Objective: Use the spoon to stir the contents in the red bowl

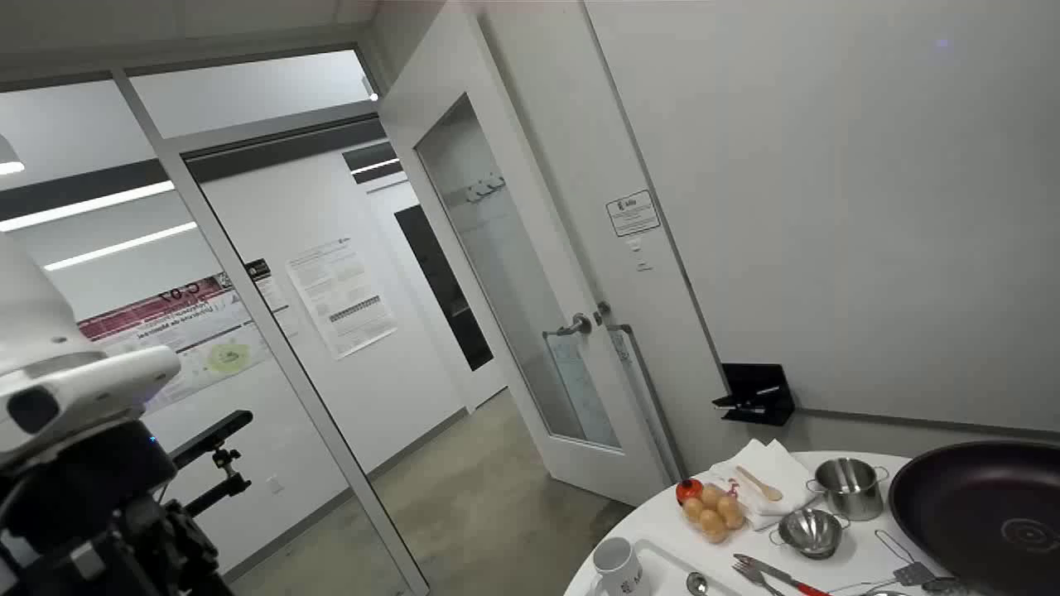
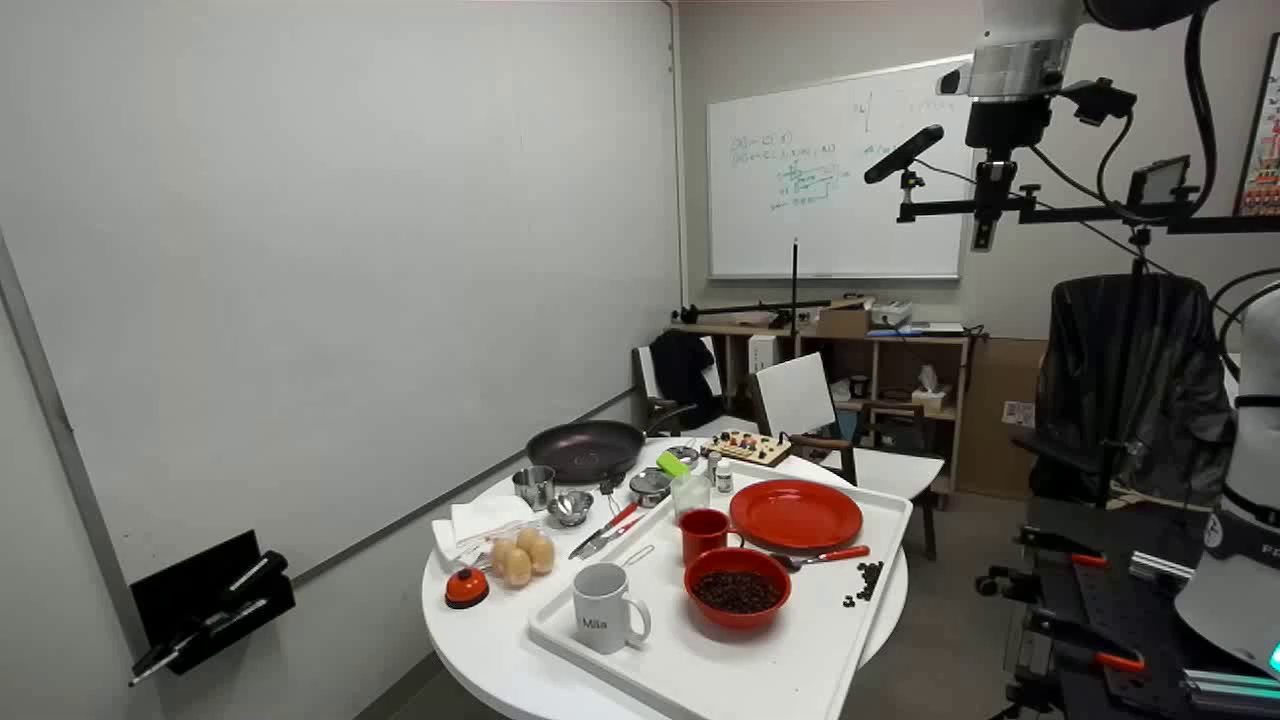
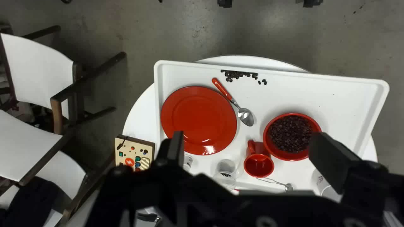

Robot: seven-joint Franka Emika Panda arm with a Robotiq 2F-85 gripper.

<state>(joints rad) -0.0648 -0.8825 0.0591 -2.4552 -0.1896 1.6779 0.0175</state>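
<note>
Your gripper (image 3: pixel 247 148) spans the wrist view's bottom, jaws wide, empty. Beyond, the red bowl (image 3: pixel 285 155) of dark beans (image 3: pixel 290 134) sits right of centre, the spoon (image 3: pixel 234 101) upper-middle. You're likely at the pickup: lower onto the spoon's red handle (image 3: pixel 222 88).

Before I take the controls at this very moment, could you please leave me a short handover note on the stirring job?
Gripper: open, holding nothing, up in the air above tray level.
Things: the red-handled spoon lies on the white tray beside the red plate; the red bowl stands on the same tray, with dark beans in it.
Done: no step visible; whether the beans have been stirred cannot be told.
Left: probably grasp the spoon, then stir, minding the red mug close to the bowl.
</note>
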